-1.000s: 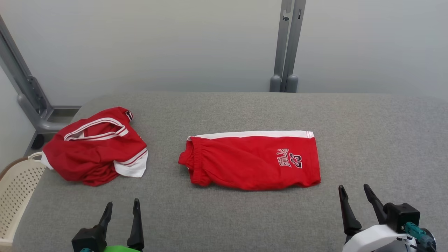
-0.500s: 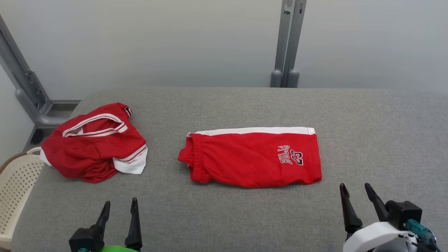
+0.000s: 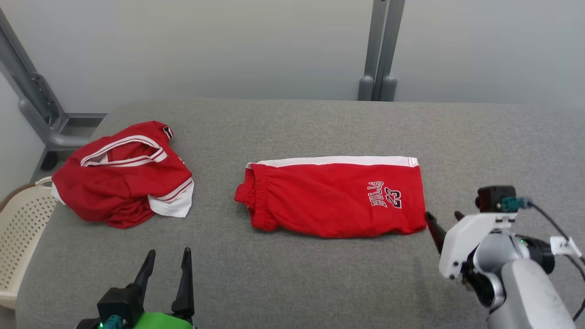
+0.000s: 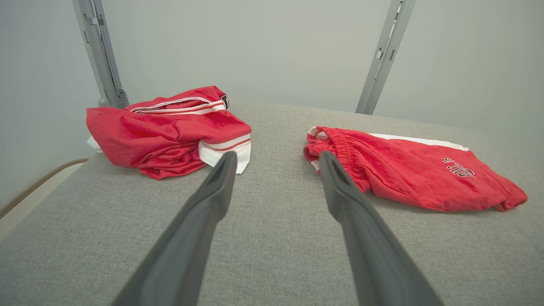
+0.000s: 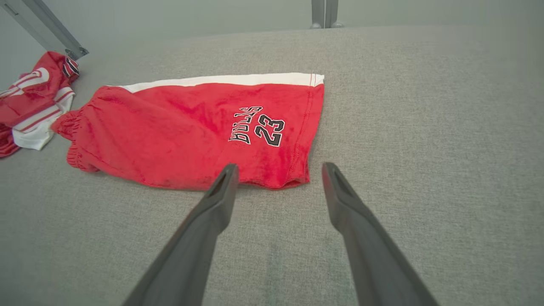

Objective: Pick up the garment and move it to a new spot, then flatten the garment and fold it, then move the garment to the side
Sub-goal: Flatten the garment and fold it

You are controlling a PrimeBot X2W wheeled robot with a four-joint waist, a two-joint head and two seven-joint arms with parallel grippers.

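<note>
Right hand (image 3: 442, 215), beside shorts (image 3: 329, 201), half hidden behind its wrist; basket (image 3: 23, 237) cropped.

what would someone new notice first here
The red shorts with the number 23, lying flat in the middle of the grey table. Next, the crumpled red jersey at the table's left end, and the right gripper, open, just beside the shorts' right edge.

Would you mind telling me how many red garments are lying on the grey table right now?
2. The folded shorts lie flat midway along the table; the crumpled red-and-white garment sits near its left end, by the basket. More could be hidden within that heap.
</note>
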